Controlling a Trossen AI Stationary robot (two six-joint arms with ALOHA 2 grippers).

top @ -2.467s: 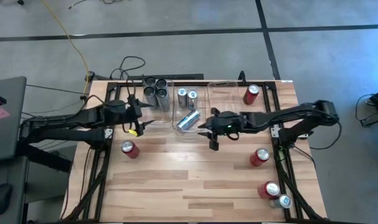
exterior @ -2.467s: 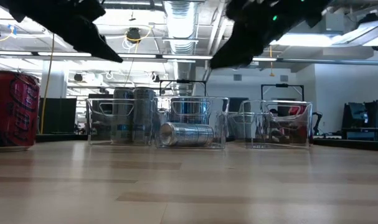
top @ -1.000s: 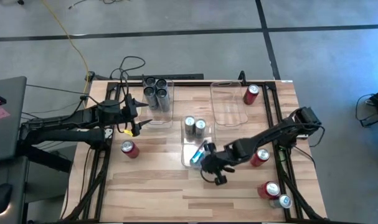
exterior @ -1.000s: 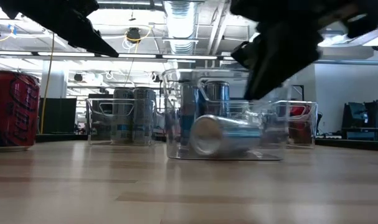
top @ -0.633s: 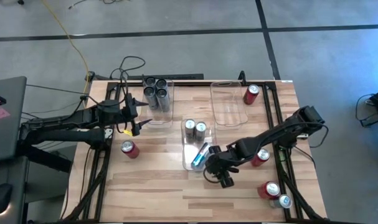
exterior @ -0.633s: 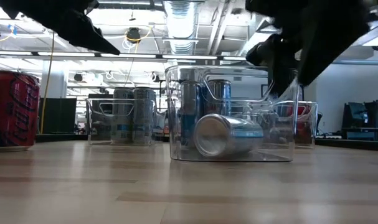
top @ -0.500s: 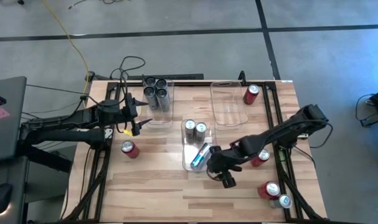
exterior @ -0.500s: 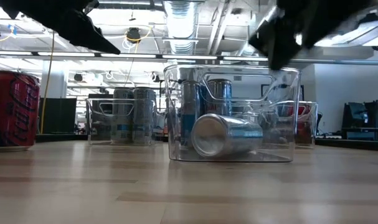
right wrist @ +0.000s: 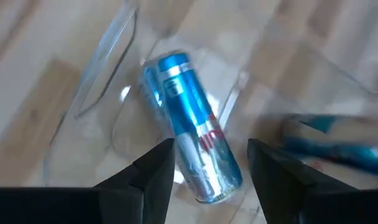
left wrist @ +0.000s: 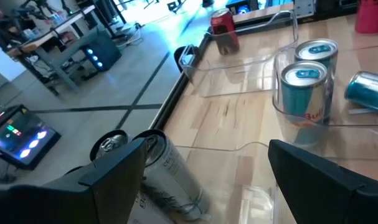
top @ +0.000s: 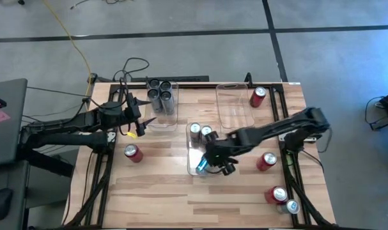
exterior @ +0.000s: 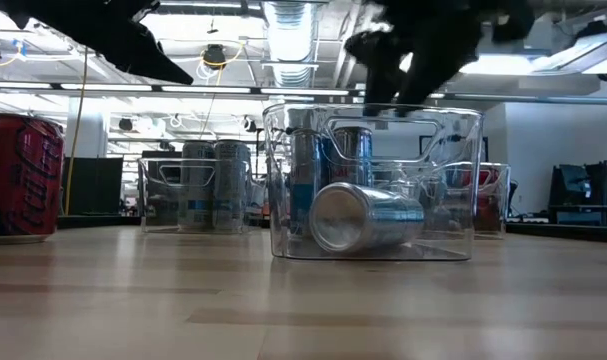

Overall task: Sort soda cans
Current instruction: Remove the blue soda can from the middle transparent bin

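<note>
- Over the middle of the wooden counter (top: pixel 155 185), my right end effector (top: pixel 214 161) hangs above a clear bin (exterior: pixel 371 180), fingers parted and empty around nothing, aimed at the silver-blue can (right wrist: pixel 192 152) lying on its side inside.
- Two silver-blue cans (top: pixel 201 131) stand upright in that bin.
- My left end effector (top: pixel 144 121) waits wide open beside the bin of dark cans (top: pixel 160 94).
- Red cans (top: pixel 131 151) lie scattered, unsorted.
- Beyond: an open workshop, grey floor.

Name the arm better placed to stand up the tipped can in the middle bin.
Right. Its claw hangs open straight above the tipped silver-blue can in the middle bin. The left claw waits open by the bin of grey cans, well away from it.
</note>
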